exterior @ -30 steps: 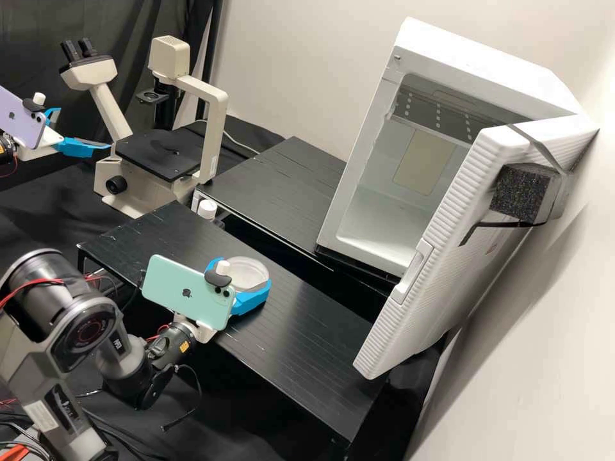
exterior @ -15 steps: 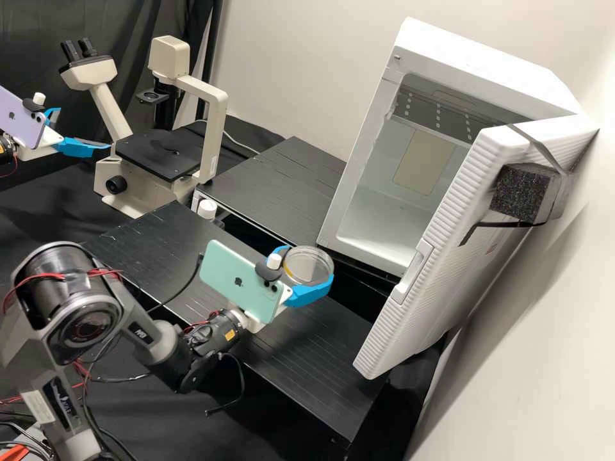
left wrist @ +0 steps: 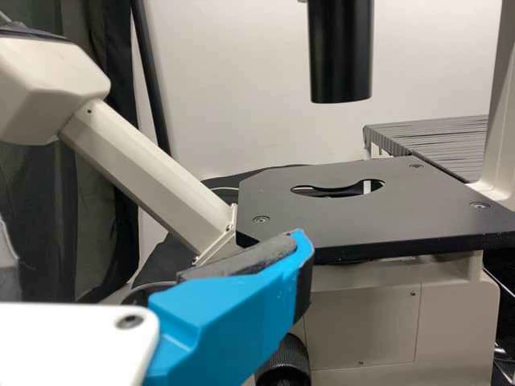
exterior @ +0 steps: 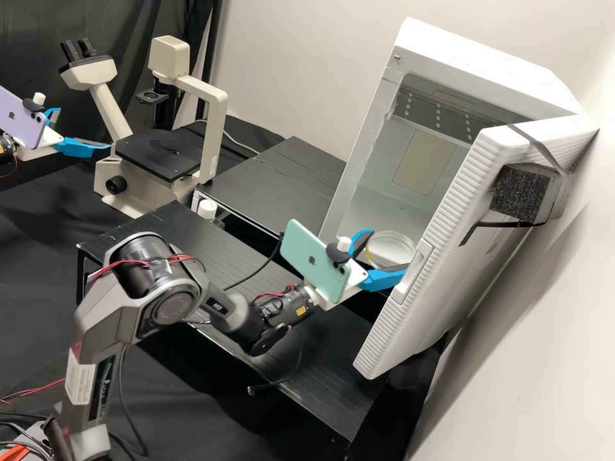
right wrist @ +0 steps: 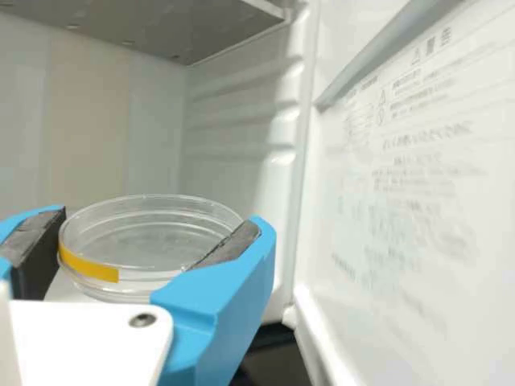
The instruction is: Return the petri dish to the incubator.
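In the high view my right gripper (exterior: 388,253) stands at the open front of the white incubator (exterior: 474,57), shut on the clear petri dish (exterior: 396,248). The dish is roughly level beside the door's edge. In the right wrist view, the right gripper (right wrist: 159,221) has its dark pads on opposite sides of the petri dish (right wrist: 145,241), which carries a yellow strip on its rim. My left gripper (exterior: 84,129) is open by the microscope, at the high view's left edge. One blue finger of the left gripper (left wrist: 145,261) shows before the microscope stage in the left wrist view.
The incubator door (exterior: 442,243) stands swung open close to the right gripper's finger. Inside, a grey shelf (exterior: 435,115) hangs above the white floor (exterior: 378,218). Black stands (exterior: 275,186) lie between the microscope (exterior: 160,153) and the incubator.
The right gripper has carried the petri dish from above the near black stand rightward to the incubator's opening, its arm stretching after it. The left gripper has stayed still.
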You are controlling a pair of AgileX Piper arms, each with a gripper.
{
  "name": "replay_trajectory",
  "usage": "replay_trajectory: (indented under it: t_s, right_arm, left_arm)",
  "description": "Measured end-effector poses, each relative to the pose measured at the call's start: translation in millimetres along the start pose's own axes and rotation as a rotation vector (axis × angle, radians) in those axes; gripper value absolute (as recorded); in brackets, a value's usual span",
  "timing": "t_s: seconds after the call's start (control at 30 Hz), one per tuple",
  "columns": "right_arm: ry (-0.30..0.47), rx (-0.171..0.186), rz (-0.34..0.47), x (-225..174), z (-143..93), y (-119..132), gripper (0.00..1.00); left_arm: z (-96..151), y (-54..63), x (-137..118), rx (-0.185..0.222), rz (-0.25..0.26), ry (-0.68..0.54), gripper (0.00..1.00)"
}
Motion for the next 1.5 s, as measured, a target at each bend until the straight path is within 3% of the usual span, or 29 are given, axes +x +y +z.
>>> replay_trajectory:
  t_s: [0.37,0.7,1.1,1.5]
  right_arm:
    - [0.017,0.01,-0.044,66.6,-7.1,-20.9,0.0]
    - [-0.043,0.011,-0.122,111.5,8.6,-46.1,0.0]
    - [-0.087,0.109,-0.171,133.5,16.5,-58.9,0.0]
    - [-0.066,0.096,-0.21,144.1,9.1,-63.5,0.0]
  left_arm:
    - [0.0,0.0,0.0,0.0,0.0,0.0,1.0]
    - [0.0,0.0,0.0,0.0,0.0,0.0,1.0]
    - [0.0,0.0,0.0,0.0,0.0,0.0,1.0]
    - [0.0,0.0,0.0,0.0,0.0,0.0,1.0]
